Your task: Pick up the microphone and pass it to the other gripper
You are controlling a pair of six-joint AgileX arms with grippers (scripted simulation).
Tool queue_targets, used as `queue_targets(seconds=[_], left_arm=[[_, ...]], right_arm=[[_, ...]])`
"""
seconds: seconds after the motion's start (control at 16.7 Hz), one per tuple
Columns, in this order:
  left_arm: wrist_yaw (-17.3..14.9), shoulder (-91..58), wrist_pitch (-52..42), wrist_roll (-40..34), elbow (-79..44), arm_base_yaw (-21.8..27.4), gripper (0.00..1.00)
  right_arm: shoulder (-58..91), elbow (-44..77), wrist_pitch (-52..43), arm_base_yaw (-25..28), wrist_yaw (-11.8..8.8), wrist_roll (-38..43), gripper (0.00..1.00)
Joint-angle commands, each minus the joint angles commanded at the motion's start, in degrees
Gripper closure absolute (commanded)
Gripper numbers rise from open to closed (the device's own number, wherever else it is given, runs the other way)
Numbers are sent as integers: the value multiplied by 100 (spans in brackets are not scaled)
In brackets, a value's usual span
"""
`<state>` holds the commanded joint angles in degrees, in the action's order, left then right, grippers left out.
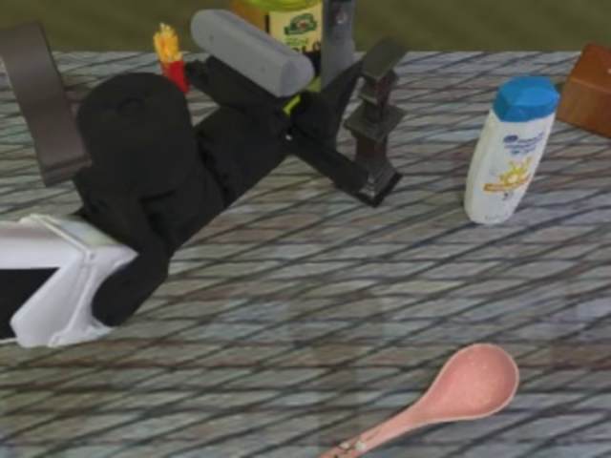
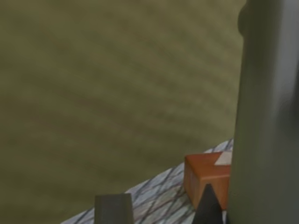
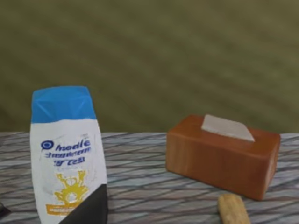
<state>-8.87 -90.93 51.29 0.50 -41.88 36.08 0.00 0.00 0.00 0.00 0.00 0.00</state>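
The microphone point(image 1: 337, 38) shows as a slim grey handle standing upright at the back of the table, just right of the middle. My left gripper point(image 1: 329, 95) is raised high and shut on it. In the left wrist view the handle point(image 2: 266, 121) fills one side as a tall grey column, with one black fingertip point(image 2: 208, 205) against it. Its navy head is out of view. My right gripper point(image 3: 93, 210) shows only in its own wrist view, as a black wedge in front of the shampoo bottle. It is outside the top view.
The black tiered statuette point(image 1: 375, 124) stands just right of the left gripper. A white shampoo bottle with a blue cap point(image 1: 506, 148) and an orange tissue box point(image 1: 587, 91) are at the back right. A pink spoon point(image 1: 449, 396) lies at the front. A green-labelled bottle point(image 1: 286, 19) and toy fries point(image 1: 170, 52) stand behind the arm.
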Motion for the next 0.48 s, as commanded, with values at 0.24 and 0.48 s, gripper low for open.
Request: queue_targets(seconds=[0.24, 0.48], left_arm=[[0, 0, 0, 0, 0, 0, 100], [0, 0, 0, 0, 0, 0, 100]], right_arm=[[7, 5, 5, 3, -5, 0, 0], [620, 430, 388, 221, -402, 21, 0]])
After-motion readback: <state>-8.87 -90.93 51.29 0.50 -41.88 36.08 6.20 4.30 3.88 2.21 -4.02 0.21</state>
